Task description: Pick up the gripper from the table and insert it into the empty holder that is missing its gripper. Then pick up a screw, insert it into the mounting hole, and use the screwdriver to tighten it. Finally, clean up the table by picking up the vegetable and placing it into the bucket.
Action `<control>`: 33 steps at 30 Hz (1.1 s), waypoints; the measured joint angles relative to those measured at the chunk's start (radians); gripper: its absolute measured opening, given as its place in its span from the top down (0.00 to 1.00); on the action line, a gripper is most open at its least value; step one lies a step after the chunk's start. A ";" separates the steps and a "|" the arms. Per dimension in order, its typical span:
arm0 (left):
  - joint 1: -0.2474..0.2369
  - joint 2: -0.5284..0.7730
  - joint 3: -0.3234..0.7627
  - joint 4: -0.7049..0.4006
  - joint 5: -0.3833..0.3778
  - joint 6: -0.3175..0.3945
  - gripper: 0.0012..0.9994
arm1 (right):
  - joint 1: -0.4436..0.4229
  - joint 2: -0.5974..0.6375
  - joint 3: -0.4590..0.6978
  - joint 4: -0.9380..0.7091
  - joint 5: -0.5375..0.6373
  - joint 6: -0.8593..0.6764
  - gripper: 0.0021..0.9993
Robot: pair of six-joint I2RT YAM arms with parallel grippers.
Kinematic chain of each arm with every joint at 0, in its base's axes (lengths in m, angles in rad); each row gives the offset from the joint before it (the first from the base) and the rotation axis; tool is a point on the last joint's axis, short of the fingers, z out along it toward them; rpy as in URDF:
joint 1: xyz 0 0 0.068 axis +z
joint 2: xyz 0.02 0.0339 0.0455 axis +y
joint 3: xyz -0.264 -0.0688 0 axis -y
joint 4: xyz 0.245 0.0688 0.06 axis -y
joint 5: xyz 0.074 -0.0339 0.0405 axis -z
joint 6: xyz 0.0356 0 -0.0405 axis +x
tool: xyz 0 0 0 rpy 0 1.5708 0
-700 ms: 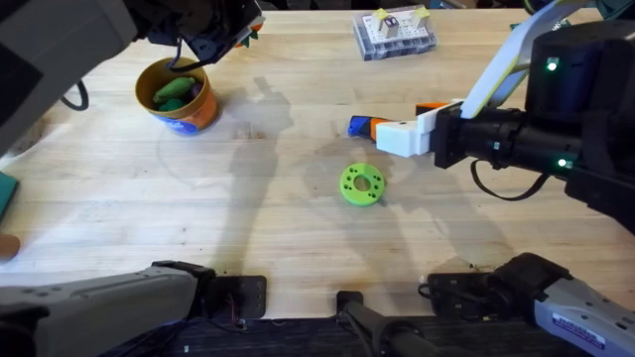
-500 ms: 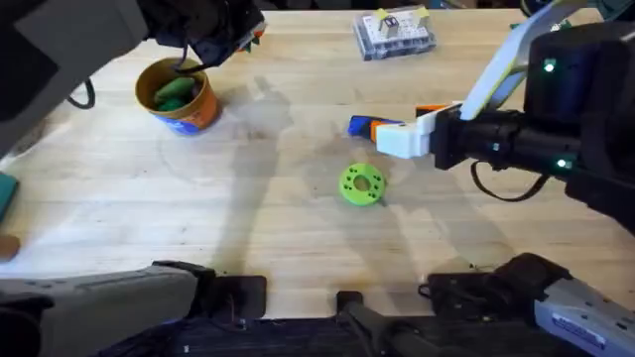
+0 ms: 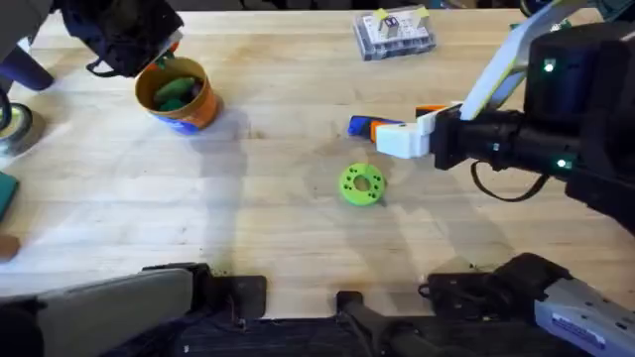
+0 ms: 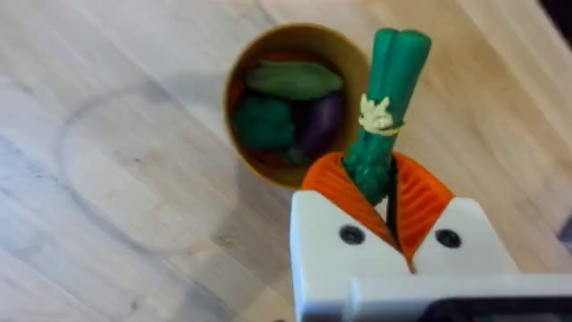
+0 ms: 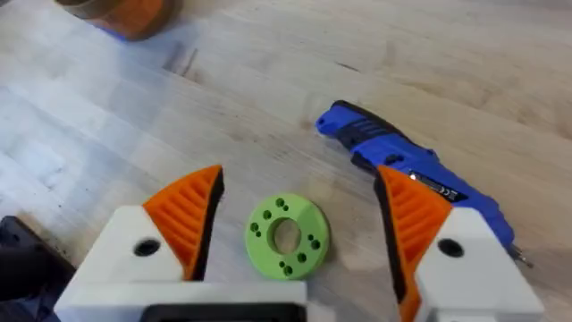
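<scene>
My left gripper (image 4: 377, 183) is shut on a green stalk-shaped vegetable (image 4: 386, 98) tied with a yellow band, held above the orange bucket (image 4: 239, 134). Green and purple toy pieces lie inside the bucket. Seen from overhead, the bucket (image 3: 189, 111) stands at the far left with the dark left arm (image 3: 119, 35) just beyond it. My right gripper (image 5: 299, 215) is open and hovers over the blue screwdriver (image 5: 398, 165), which lies flat on the table. From above, the right gripper (image 3: 392, 139) covers the middle of the screwdriver (image 3: 359, 126). The holder is out of view.
A flat green ring-shaped disc (image 3: 361, 184) lies near the table's middle, just in front of the right gripper. A clear compartment box (image 3: 394, 33) sits at the far edge. The arm bases take up the near edge.
The left arm has swung left and now sits beyond the bucket's left side, leaving the bucket uncovered from above. The right gripper held still.
</scene>
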 joint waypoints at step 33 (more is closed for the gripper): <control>0.066 0.195 0.078 -0.137 0.058 0.066 0.01 | 0.000 0.000 0.000 0.000 0.000 0.000 0.03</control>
